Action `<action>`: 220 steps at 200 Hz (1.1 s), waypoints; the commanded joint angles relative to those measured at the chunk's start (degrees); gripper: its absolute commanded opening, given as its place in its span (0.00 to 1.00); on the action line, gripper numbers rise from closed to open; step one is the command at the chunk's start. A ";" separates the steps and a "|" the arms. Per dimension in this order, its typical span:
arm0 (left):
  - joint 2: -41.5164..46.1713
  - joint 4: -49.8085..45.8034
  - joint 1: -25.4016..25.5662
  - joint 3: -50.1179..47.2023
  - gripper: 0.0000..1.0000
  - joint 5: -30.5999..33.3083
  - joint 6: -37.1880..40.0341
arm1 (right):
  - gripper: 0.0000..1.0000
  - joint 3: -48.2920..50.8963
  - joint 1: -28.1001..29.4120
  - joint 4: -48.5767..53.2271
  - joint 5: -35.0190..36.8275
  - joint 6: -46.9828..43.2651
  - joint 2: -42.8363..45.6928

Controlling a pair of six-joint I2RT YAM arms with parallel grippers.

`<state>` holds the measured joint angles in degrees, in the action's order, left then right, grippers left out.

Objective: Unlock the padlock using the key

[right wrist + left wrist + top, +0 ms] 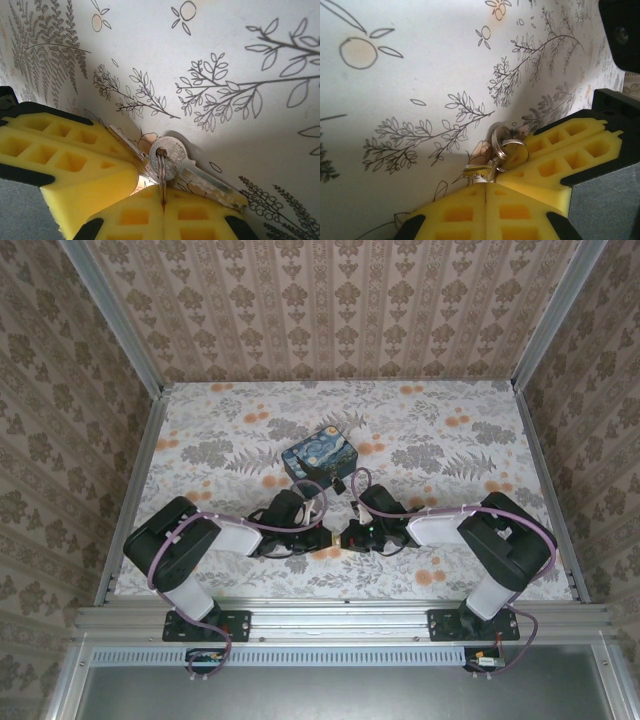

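Two pairs of yellow fingers meet tip to tip on the flower-printed bench (pixel 200 420). The small silver key (pixel 172 152) is held there. In the right wrist view its blade slants down-right from the right fingers (pixel 130 215), which clamp its steel ring (pixel 161 172). The left fingers (pixel 460 212) are pressed together. The dark blue swirl-printed box with the padlock (pixel 320 455) sits just beyond.

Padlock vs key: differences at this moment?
The padlock is a small dark lock; the key is thin and silvery. The padlock hangs on the blue printed box; the key's ring is pinched by the right gripper. The padlock is thicker than the key. Both are near mid-table.
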<state>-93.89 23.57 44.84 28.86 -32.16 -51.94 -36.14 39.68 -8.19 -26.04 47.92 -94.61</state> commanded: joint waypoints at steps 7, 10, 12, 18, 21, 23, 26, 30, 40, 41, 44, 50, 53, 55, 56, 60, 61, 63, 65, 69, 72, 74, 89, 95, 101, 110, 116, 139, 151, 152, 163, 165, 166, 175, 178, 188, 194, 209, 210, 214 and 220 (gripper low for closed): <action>4.53 -8.79 -2.20 0.60 0.20 1.81 5.11 | 0.03 1.65 -0.65 -0.42 6.79 -2.16 -1.59; 5.16 -9.46 -2.40 0.46 0.21 1.91 5.41 | 0.03 1.61 -0.70 -0.28 6.79 -2.26 -1.43; 5.68 -9.81 -2.61 0.35 0.23 1.99 5.61 | 0.03 1.56 -0.80 -0.08 6.71 -2.40 -1.34; 6.94 -11.10 -3.26 0.17 0.26 2.33 6.31 | 0.03 1.39 -0.75 0.37 6.61 -2.63 -1.27; 7.50 -11.54 -3.53 0.08 0.28 2.31 6.59 | 0.03 1.27 -0.79 0.58 6.55 -2.92 -1.17; 7.84 -11.78 -3.64 0.02 0.29 2.33 6.90 | 0.03 1.14 -0.76 0.73 6.49 -3.10 -1.12; 8.26 -12.10 -3.93 -0.03 0.30 2.19 7.27 | 0.03 1.08 -0.80 0.81 6.41 -3.28 -1.11; 8.72 -12.46 -4.25 -0.04 0.32 2.04 7.75 | 0.03 0.99 -0.75 0.96 6.23 -3.48 -1.18; 9.26 -13.17 -4.93 0.27 0.35 1.57 8.81 | 0.03 0.81 -0.81 1.24 6.13 -4.00 -1.36; 9.26 -13.27 -4.98 0.29 0.35 1.44 8.89 | 0.03 0.76 -0.78 1.24 6.11 -4.03 -1.36; 9.11 -13.29 -5.06 0.39 0.36 1.26 9.27 | 0.03 0.73 -0.76 1.32 6.05 -4.20 -1.44; 8.80 -13.05 -5.31 0.70 0.37 0.74 9.84 | 0.03 0.65 -0.75 1.33 5.87 -4.53 -1.70; 8.53 -12.89 -5.40 0.87 0.37 0.45 10.11 | 0.03 0.57 -0.75 1.25 5.77 -4.70 -1.90; 8.32 -12.79 -5.38 0.98 0.38 0.28 10.35 | 0.03 0.55 -0.83 1.24 5.70 -4.86 -2.03; 8.21 -12.73 -5.38 1.09 0.38 0.18 10.45 | 0.03 0.50 -0.79 1.24 5.63 -4.90 -2.05; 7.81 -12.52 -5.39 1.31 0.38 -0.18 10.81 | 0.03 0.38 -0.76 1.32 5.55 -5.14 -2.34; 7.65 -12.42 -5.38 1.39 0.38 -0.31 10.90 | 0.03 0.38 -0.80 1.32 5.51 -5.18 -2.38; 7.40 -12.28 -5.40 1.49 0.38 -0.52 11.07 | 0.03 0.33 -0.87 1.33 5.44 -5.33 -2.46; 7.16 -12.11 -5.38 1.62 0.39 -0.75 11.23 | 0.03 0.29 -0.84 1.33 5.36 -5.44 -2.54; 6.68 -11.84 -5.41 1.86 0.39 -1.07 11.56 | 0.03 0.28 -0.83 1.25 5.21 -5.63 -2.74; 6.34 -11.71 -5.40 2.02 0.40 -1.20 11.76 | 0.03 0.28 -0.83 1.12 5.02 -5.75 -2.88; 6.11 -11.64 -5.43 2.10 0.40 -1.36 11.82 | 0.03 0.28 -0.83 1.04 4.90 -5.80 -3.02; 4.22 -11.63 -5.48 2.73 0.41 -1.41 12.88 | 0.03 0.11 -0.93 1.06 4.51 -6.47 -3.79; 3.54 -11.62 -5.53 2.81 0.41 -1.21 13.18 | 0.03 0.18 -0.99 1.00 4.35 -6.65 -4.11; 2.79 -11.07 -5.63 2.86 0.41 -1.26 13.27 | 0.03 0.26 -1.05 0.83 4.24 -6.74 -4.39; 1.75 -9.84 -5.84 2.82 0.41 -1.82 13.23 | 0.03 0.32 -1.10 0.72 4.08 -6.79 -4.70; 1.03 -9.04 -5.82 2.92 0.41 -2.43 13.06 | 0.03 0.37 -1.10 0.71 4.04 -6.79 -4.87; -1.09 -4.42 -5.17 2.60 0.40 -4.22 11.52 | 0.03 0.20 -1.10 0.52 3.89 -6.88 -5.13; -1.85 -2.78 -4.63 2.47 0.38 -6.60 10.83 | 0.03 -0.05 -1.15 0.70 3.89 -6.96 -5.10; -1.93 -2.63 -4.65 2.45 0.38 -6.69 10.82 | 0.03 -0.06 -1.17 0.71 3.89 -6.96 -5.12; -2.29 -0.85 -4.27 1.87 0.37 -7.46 10.14 | 0.03 -0.29 -1.23 0.71 3.81 -6.96 -5.13; -2.29 -0.51 -4.24 1.72 0.37 -7.60 9.98 | 0.03 -0.31 -1.20 0.71 3.81 -6.99 -5.12; -2.28 -0.40 -4.24 1.68 0.37 -7.72 9.91 | 0.03 -0.32 -1.19 0.76 3.76 -7.02 -5.13; -2.29 0.48 -4.19 1.25 0.37 -8.18 9.57 | 0.03 -0.50 -1.20 0.80 3.80 -7.05 -5.23; -2.27 0.45 -4.17 1.16 0.36 -8.21 9.52 | 0.03 -0.54 -1.23 0.76 3.74 -7.05 -5.25; -2.18 0.38 -4.15 0.89 0.36 -8.13 9.54 | 0.03 -0.68 -1.27 0.80 3.72 -7.14 -5.43; -2.18 0.33 -4.16 0.84 0.36 -8.17 9.59 | 0.03 -0.76 -1.30 0.72 3.65 -7.14 -5.54; -2.32 0.38 -4.09 0.75 0.35 -8.67 9.68 | 0.03 -0.86 -1.29 0.63 3.63 -7.14 -5.86; -2.29 0.40 -4.07 0.76 0.35 -8.69 9.68 | 0.03 -0.86 -1.32 0.59 3.63 -7.14 -5.85; -2.31 0.49 -4.06 0.66 0.35 -8.85 9.59 | 0.03 -0.86 -1.28 0.48 3.55 -7.14 -5.97; -2.20 0.52 -4.08 0.67 0.35 -8.90 9.60 | 0.03 -0.86 -1.28 0.39 3.54 -7.05 -5.96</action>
<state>-94.28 22.81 39.46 30.72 -39.46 -42.24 -36.71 38.26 -8.38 -29.76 42.13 -96.12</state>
